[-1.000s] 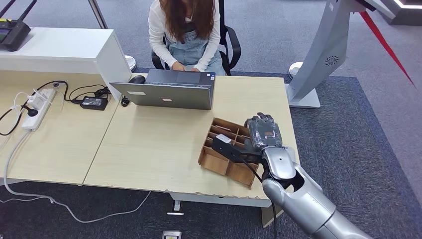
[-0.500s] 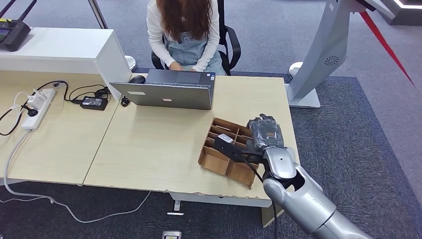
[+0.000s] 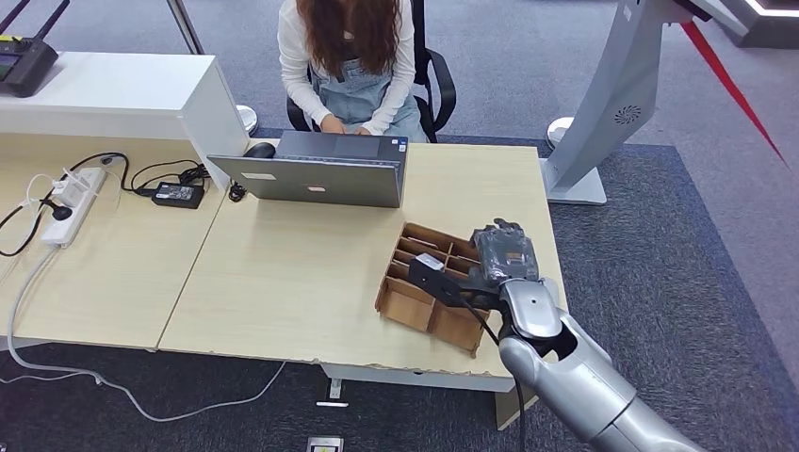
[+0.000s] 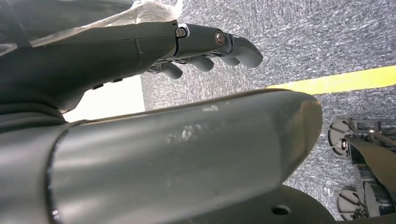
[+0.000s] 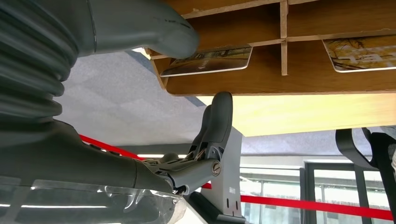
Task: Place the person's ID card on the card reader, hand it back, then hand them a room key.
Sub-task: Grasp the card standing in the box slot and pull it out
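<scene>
The right hand [image 3: 504,252] hides part of the wooden divider box [image 3: 415,299]; printing on its cards [image 5: 208,60] is too blurred to read.

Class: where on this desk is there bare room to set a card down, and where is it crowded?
Free: the wide patch between the laptop and the desk's front edge, left of the card box. Crowded: the box corner under the right hand, and the power strip with its cables.

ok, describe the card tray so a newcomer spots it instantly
On the light wooden desk, go to the near right corner, in front of the laptop. The card tray is the brown cardboard box divided into compartments, the only such thing there, with the right hand over its far right edge.
</scene>
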Robot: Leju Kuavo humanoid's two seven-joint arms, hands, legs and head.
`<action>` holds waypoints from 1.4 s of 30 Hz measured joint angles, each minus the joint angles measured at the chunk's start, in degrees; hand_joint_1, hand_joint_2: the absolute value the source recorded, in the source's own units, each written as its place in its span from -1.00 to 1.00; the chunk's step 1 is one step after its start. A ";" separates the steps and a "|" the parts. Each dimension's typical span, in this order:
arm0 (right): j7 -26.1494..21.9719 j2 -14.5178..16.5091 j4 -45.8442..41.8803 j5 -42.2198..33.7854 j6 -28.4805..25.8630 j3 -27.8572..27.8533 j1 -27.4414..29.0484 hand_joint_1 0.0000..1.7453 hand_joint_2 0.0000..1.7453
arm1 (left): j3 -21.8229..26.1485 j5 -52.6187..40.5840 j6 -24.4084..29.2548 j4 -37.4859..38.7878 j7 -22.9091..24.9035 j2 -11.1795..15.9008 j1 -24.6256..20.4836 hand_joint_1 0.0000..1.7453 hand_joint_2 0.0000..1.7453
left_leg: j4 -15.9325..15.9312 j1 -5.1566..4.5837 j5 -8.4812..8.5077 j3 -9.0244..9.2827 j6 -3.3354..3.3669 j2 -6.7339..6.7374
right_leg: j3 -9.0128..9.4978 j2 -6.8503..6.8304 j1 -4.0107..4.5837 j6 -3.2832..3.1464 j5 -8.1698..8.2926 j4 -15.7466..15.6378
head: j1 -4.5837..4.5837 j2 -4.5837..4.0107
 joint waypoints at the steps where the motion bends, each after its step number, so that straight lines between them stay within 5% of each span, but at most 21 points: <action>1: 0.00 0.01 0.03 -0.02 -0.03 -0.01 0.00 -0.01 1.00 | 0.00 0.00 0.01 0.00 -0.01 0.00 0.00 -1.00 -1.00 | 0.00 0.00 0.00 0.00 0.00 0.00 | 0.00 0.00 0.00 0.00 0.00 0.00 | 0.00 0.00; 42: 0.33 1.89 2.07 -1.03 -1.34 -1.04 0.34 0.09 1.00 | 0.00 0.22 0.78 0.00 -0.22 0.07 0.00 -1.00 -1.00 | 0.00 0.00 0.00 0.04 0.00 0.01 | 0.02 0.00 0.00 0.00 0.00 0.00 | 0.00 0.00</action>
